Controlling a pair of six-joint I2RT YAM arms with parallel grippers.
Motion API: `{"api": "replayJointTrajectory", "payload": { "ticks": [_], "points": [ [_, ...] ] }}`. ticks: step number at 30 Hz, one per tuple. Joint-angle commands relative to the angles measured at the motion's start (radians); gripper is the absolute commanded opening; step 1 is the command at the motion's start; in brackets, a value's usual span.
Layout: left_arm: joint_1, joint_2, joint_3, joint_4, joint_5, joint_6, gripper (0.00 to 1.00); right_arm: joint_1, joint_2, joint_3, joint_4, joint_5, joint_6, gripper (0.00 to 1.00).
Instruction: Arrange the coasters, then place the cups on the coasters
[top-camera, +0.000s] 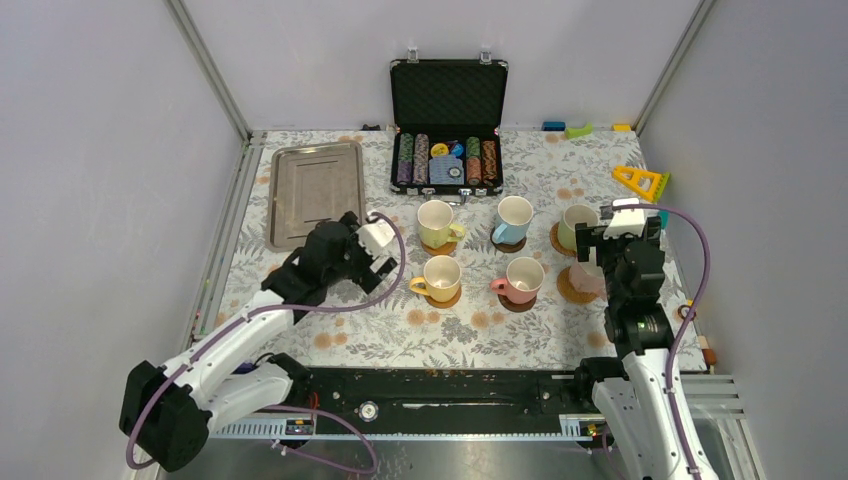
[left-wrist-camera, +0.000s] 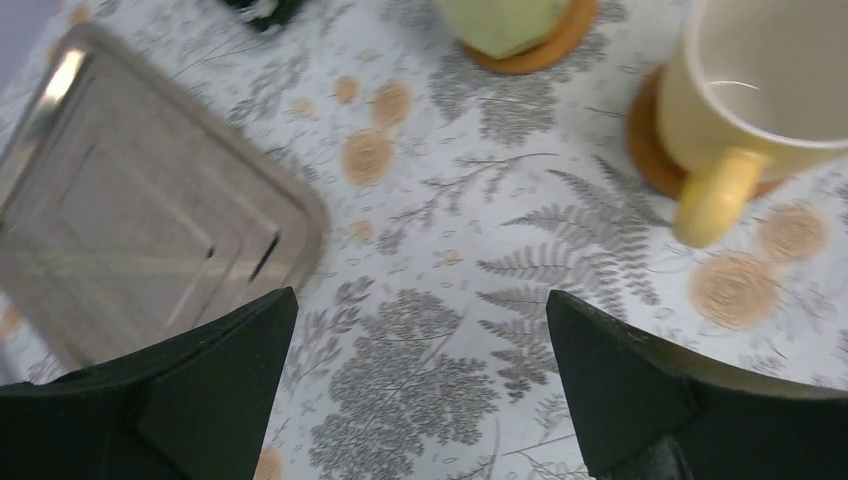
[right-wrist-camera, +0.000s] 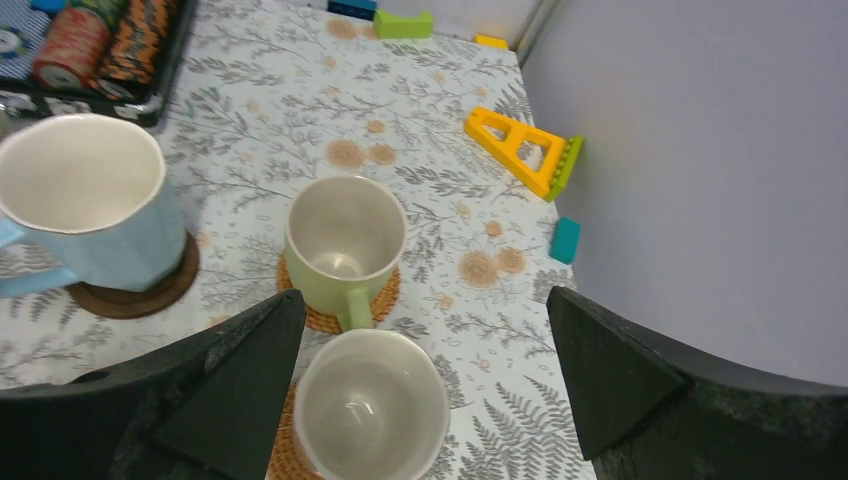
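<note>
The left gripper (left-wrist-camera: 420, 310), jaws wide and empty, hangs over bare cloth (left-wrist-camera: 420, 400) between the tray (left-wrist-camera: 150, 200) edge and a yellow cup (left-wrist-camera: 760, 90), while six cups (top-camera: 514, 215) sit on coasters (right-wrist-camera: 130, 295) mid-table and the right gripper (right-wrist-camera: 425, 310) gapes above the rightmost pair, beside the wall (right-wrist-camera: 700, 150).

A yellow cup (top-camera: 440, 277) and a pink cup (top-camera: 521, 279) are sitting on coasters (top-camera: 517, 303). The left gripper (top-camera: 372, 245) is hovering between the tray (top-camera: 315, 190) and the yellow cup. The right gripper (top-camera: 592, 248) is hanging beside a pale green cup (top-camera: 577, 222).
</note>
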Motion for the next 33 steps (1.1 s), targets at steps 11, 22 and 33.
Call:
{"api": "replayJointTrajectory", "payload": {
  "ticks": [11,22,33],
  "points": [
    [0.68,0.049,0.224,0.024,0.258,-0.29,0.98,-0.002,-0.086,0.077,-0.013,-0.049,0.215,1.0],
    [0.798,-0.046,0.146,0.087,0.29,-0.325,0.99,0.001,-0.129,0.099,-0.026,-0.012,0.228,1.0],
    [0.798,-0.066,0.104,0.121,0.284,-0.337,0.99,0.001,-0.143,0.116,-0.027,0.085,0.19,1.0]
  ]
}}
